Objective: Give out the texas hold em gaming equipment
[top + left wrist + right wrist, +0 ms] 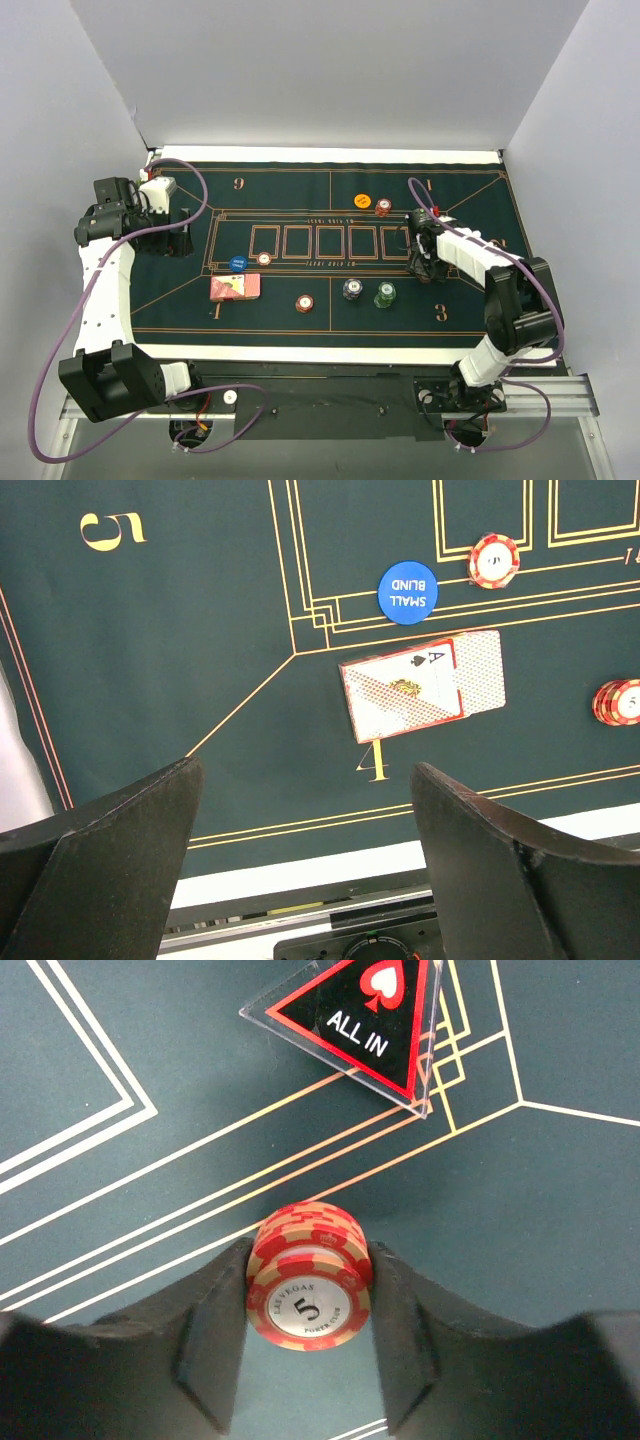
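Between the pads of my right pincer, a red chip stack is grasped; the ALL IN marker lies ahead. My left pincer stands released.

The green felt mat bears playing cards, a blue disc beside a red-edged chip, a red stack, a dark stack, a green stack, and an orange disc seemingly touching a far red chip.

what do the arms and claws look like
The left arm and right arm have white links between boxy black joint housings, with a purple cable looping along each. The left claw and right claw each have two broad, matte black fingers.
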Motion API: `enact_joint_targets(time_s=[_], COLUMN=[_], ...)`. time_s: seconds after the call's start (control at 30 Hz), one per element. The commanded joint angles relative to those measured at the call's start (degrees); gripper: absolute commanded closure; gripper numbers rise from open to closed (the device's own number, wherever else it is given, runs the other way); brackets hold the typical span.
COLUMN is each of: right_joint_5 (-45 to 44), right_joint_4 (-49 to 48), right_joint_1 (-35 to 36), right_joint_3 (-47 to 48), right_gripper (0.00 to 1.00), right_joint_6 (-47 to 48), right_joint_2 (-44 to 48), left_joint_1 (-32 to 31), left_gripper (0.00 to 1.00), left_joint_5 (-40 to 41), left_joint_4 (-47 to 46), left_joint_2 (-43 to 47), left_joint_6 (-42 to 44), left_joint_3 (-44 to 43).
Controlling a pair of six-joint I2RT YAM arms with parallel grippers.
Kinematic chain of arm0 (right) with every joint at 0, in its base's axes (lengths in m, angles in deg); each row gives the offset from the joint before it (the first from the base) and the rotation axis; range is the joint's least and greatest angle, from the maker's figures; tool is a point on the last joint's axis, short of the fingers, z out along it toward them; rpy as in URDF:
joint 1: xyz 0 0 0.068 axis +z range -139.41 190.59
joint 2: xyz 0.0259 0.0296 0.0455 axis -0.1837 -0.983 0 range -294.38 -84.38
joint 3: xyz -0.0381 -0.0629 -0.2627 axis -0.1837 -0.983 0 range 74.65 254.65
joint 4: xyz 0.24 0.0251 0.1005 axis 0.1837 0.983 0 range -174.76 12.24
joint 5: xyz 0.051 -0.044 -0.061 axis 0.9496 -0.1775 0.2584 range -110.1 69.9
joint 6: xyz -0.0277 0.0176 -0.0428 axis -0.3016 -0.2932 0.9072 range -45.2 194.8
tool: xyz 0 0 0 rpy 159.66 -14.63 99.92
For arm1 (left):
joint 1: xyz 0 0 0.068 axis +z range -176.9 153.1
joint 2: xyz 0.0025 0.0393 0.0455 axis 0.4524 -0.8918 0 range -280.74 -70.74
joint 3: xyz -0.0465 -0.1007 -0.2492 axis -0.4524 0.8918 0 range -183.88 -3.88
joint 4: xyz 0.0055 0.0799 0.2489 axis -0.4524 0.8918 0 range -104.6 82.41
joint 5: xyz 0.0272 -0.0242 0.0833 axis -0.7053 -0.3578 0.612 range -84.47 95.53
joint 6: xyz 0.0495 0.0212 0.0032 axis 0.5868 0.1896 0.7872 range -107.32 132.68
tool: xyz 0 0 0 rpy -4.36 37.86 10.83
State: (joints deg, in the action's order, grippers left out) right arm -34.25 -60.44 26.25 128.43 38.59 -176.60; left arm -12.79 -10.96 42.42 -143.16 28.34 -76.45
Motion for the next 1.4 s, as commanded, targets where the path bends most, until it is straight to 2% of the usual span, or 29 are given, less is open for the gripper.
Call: enact_joint_targets(time_s=[0.0,0.13,0.37,0.5,0.6,0.83,0.97,1.37], right_joint_5=[-1.1,0.0,0.4,-2.0,-2.0,3.0,3.3,1.0], right_joint_4=[-0.4,-0.3,2.8,7.1,8.9,10.0,10.1,8.9], right_joint_1=[-0.5,-0.8,0.1,4.5,11.4,27.5,33.2,34.3], right_joint_3=[-0.3,0.1,5.3,10.9,13.8,17.2,18.5,18.6], right_gripper=[0.48,0.39,0.36,0.35,0.32,0.27,0.25,0.26], right_joint_6=[-1.0,-1.3,-1.3,-0.3,1.4,2.5,3.1,3.9], right_joint_2=[-1.1,-0.2,6.3,9.3,10.6,6.8,2.4,-3.3], left_joint_1=[0.5,0.4,0.5,0.5,0.5,0.5,0.5,0.5], left_gripper=[0.04,0.04,0.04,0.04,0.04,0.04,0.04,0.04], left_joint_5=[-0.8,-0.7,-0.6,-0.7,-0.6,-0.5,-0.6,-0.1], left_joint_4=[-1.1,-0.9,-0.7,-0.6,-0.6,-0.7,-0.9,-0.6], left_joint_2=[0.7,0.6,0.3,0.2,0.1,-0.4,-0.7,0.6], left_joint_6=[0.7,0.7,0.9,0.9,0.9,0.6,0.2,0.7], left_joint_3=[-0.5,-1.0,-1.4,-1.4,-1.3,-1.6,-1.4,-1.3])
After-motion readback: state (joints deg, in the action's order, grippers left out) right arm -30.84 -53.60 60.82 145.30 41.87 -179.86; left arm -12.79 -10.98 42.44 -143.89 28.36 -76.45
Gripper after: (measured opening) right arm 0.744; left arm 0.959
